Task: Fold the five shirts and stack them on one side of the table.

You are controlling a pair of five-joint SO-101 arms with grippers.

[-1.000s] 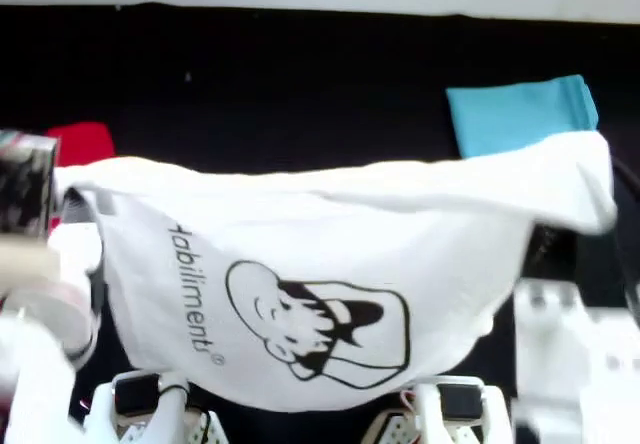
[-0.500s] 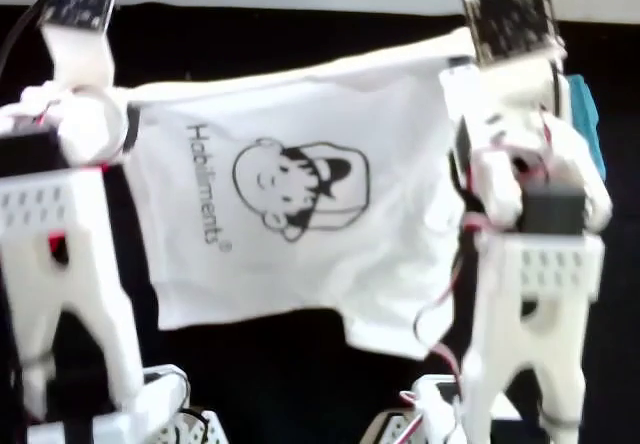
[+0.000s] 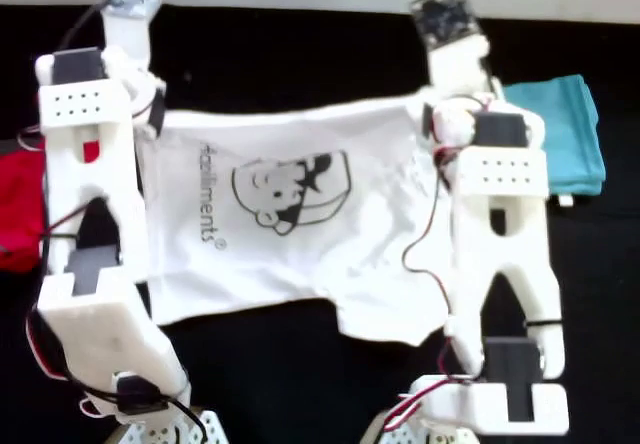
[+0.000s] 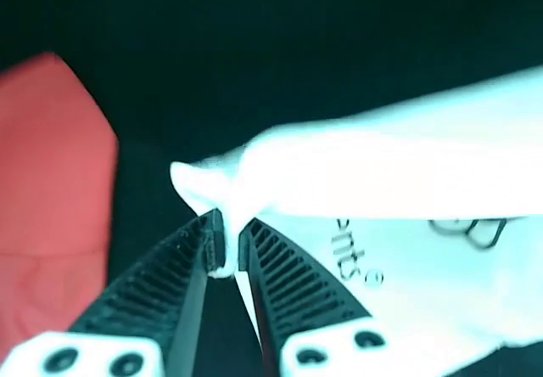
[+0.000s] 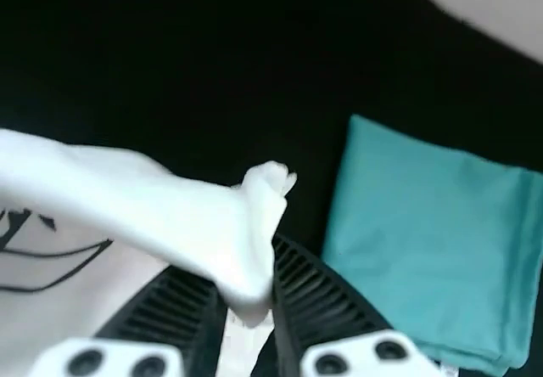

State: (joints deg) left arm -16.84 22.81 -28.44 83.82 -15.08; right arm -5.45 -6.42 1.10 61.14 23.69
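Table (image 3: 300, 54): black surface that carries all the cloth.
White shirt (image 3: 290, 234): lies at the centre of the table, spread between my two arms with the print facing up. The far edge runs fairly straight from 10 o'clock to 1 o'clock. The near edge at 6 o'clock is uneven and rumpled. I cannot tell whether the far edge rests on the table or hangs just above it.
Handling: I judge the shirt light, limp and thin. It will sag between two holds and crease wherever it goes slack. Hold it at the far corners and keep that edge taut. A small pinch of thin cloth may slip out.
Teal shirt (image 3: 560, 134): folded, at 2 o'clock, just beside my right arm.
Red shirt (image 3: 20, 204): at 9 o'clock by the table's edge, partly behind my left arm. I cannot tell whether it is folded.
Arm pose: both arms extend toward 12 o'clock, one along each flank of the white shirt, with the wrists tipped down.
Left gripper (image 4: 227, 243): jaws pinched together on the white shirt's corner at 10 o'clock.
Right gripper (image 5: 250, 288): jaws clamped on the corner at 1 o'clock, with a bunch of cloth poking past the tips.
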